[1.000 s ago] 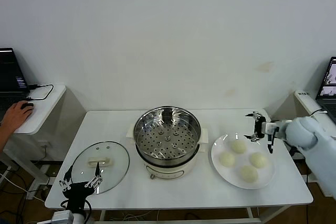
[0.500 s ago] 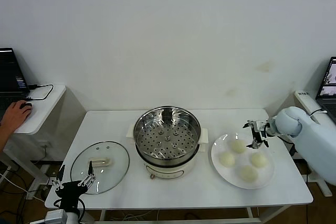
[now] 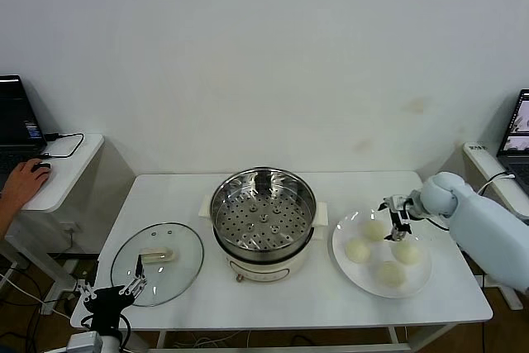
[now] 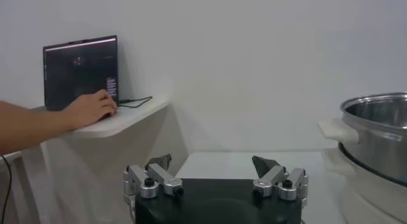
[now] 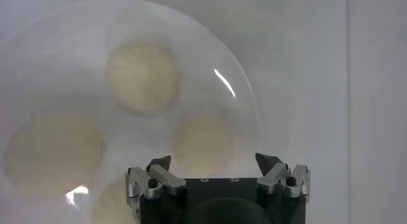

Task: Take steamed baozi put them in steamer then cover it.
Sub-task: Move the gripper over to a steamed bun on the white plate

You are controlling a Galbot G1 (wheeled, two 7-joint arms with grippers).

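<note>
Four cream-white baozi lie on a white plate (image 3: 417, 283) at the table's right; the far one (image 3: 374, 229) is nearest my right gripper (image 3: 395, 215), which hovers open just above the plate's far side. In the right wrist view the plate (image 5: 245, 98) fills much of the frame's left and middle with baozi below my open gripper (image 5: 213, 160), one (image 5: 201, 139) right under it. The steel steamer (image 3: 263, 212) stands uncovered mid-table, also in the left wrist view (image 4: 375, 133). The glass cover (image 3: 157, 261) lies flat at the left. My left gripper (image 3: 107, 293) is open and high at the front left corner.
A side desk (image 3: 58, 173) at the left holds a laptop (image 3: 15, 131) and a person's hand (image 3: 23, 183) on a mouse. Another laptop (image 3: 519, 126) stands at the far right. The white table (image 3: 281, 303) has bare room along its front edge.
My right gripper has moved left and down, from beyond the plate's far right to above the far baozi. My left gripper has moved slightly left.
</note>
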